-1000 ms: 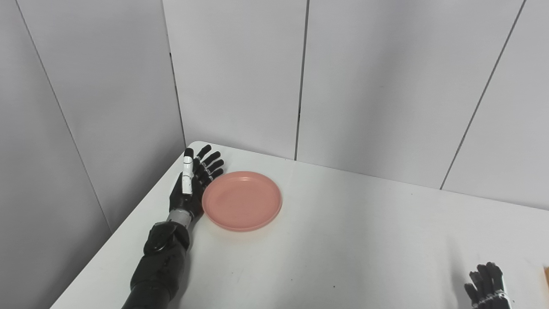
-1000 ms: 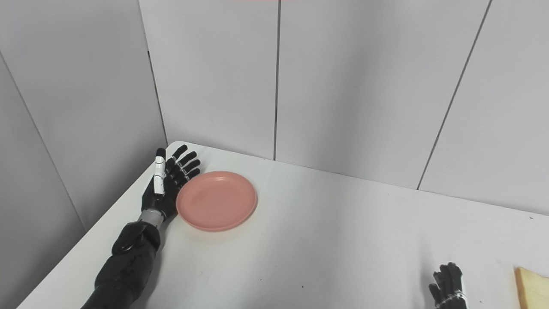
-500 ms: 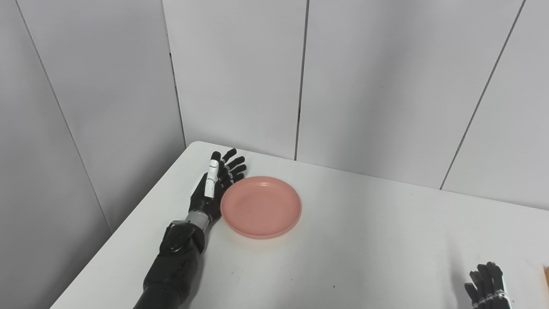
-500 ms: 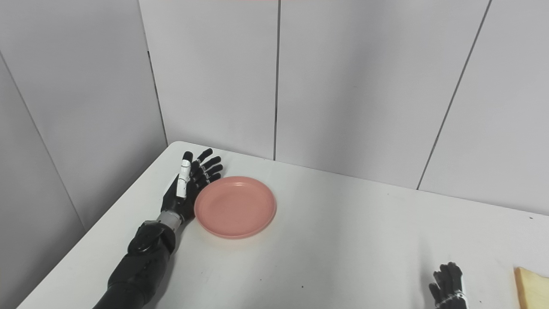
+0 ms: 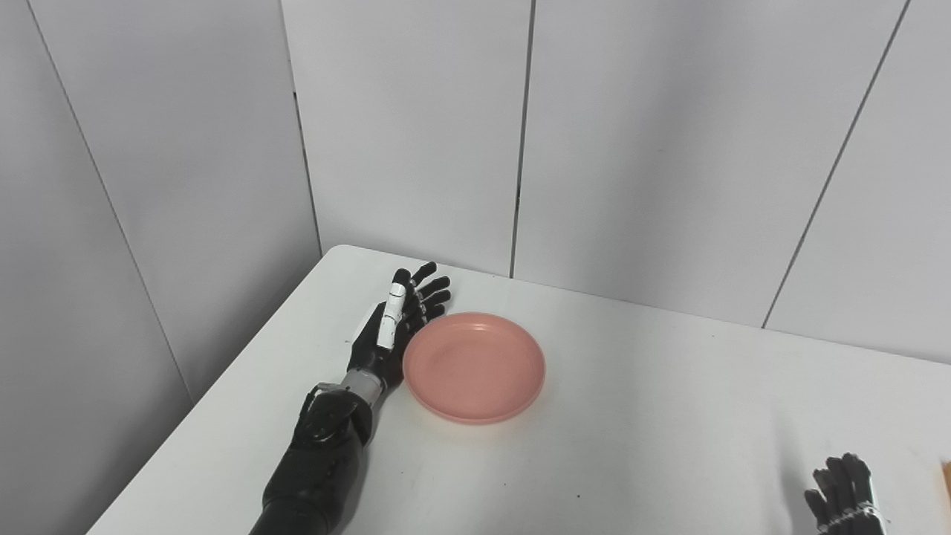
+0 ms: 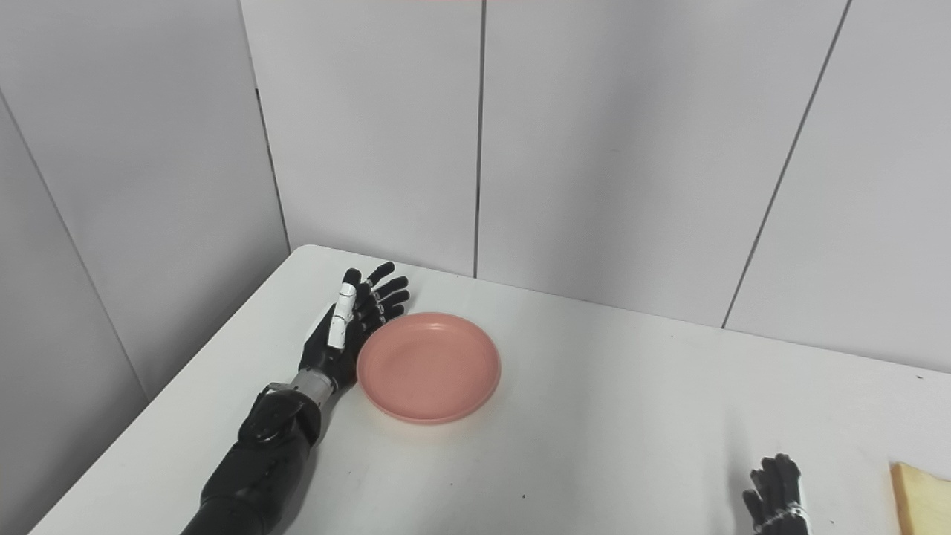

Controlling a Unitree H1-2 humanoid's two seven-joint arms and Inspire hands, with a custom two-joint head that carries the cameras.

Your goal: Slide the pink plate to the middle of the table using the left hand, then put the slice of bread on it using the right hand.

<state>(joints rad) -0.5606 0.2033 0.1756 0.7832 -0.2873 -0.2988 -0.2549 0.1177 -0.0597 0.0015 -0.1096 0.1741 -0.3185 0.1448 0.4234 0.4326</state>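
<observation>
The round pink plate [image 5: 474,367] lies empty on the white table [image 5: 639,416], left of its middle. My left hand [image 5: 391,331] stands on edge against the plate's left rim, open, fingers straight and pointing away from me. At the bottom right only the fingers of my right hand [image 6: 776,494] show, close together and holding nothing. The slice of bread [image 6: 921,499] lies flat at the right edge, just right of that hand; only its left part is in view.
Grey wall panels [image 5: 631,148] close off the table's back and left sides. The table's left edge [image 5: 223,401] runs diagonally beside my left forearm [image 5: 319,468].
My left hand has pushed the pink plate to the right and slightly nearer, staying against its left rim. The right hand and the bread have not moved.
</observation>
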